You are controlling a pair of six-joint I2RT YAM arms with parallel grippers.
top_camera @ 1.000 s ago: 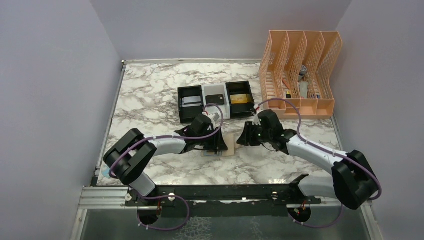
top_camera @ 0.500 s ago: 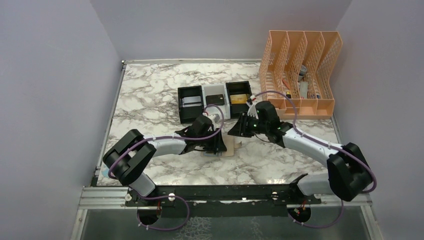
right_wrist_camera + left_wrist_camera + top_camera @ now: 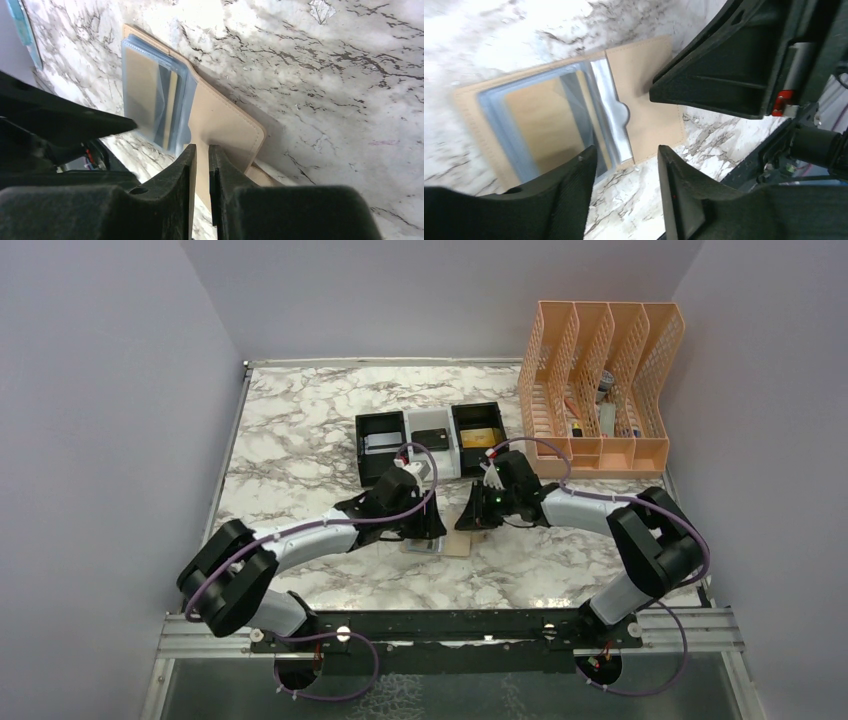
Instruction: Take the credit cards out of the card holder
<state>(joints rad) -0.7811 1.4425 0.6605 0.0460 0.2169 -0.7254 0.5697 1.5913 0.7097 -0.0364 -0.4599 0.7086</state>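
While both arms lean in over the middle of the marble counter [image 3: 300, 420], the card holder [image 3: 220, 120] lies open between them, its long axis running left to right. Its pocket panel, clear bluish plastic over tan, is on the left arm's side. Its plain tan panel is on the right arm's side.

The left gripper [image 3: 626, 160] has its jaws spread and holds nothing, its tips at the near edge of the pocket panel. The right gripper [image 3: 201, 150] has its jaws almost pressed together, with only a sliver between them. It appears to be pinching the edge of the plain tan panel, whose corner looks slightly raised off the counter.

The mouth of the plain panel's own pocket, marked by a thumb notch, faces the clear plastic panel. Any card in it would therefore slide out towards the left gripper.

Behind the holder, a row of three small bins [image 3: 361, 450] holds the credit cards [image 3: 431, 438]: one silvery, one dark, one gold. A gold-toned strip shows through the plastic in the right wrist view, but it cannot be told whether that is a card or the tan backing.
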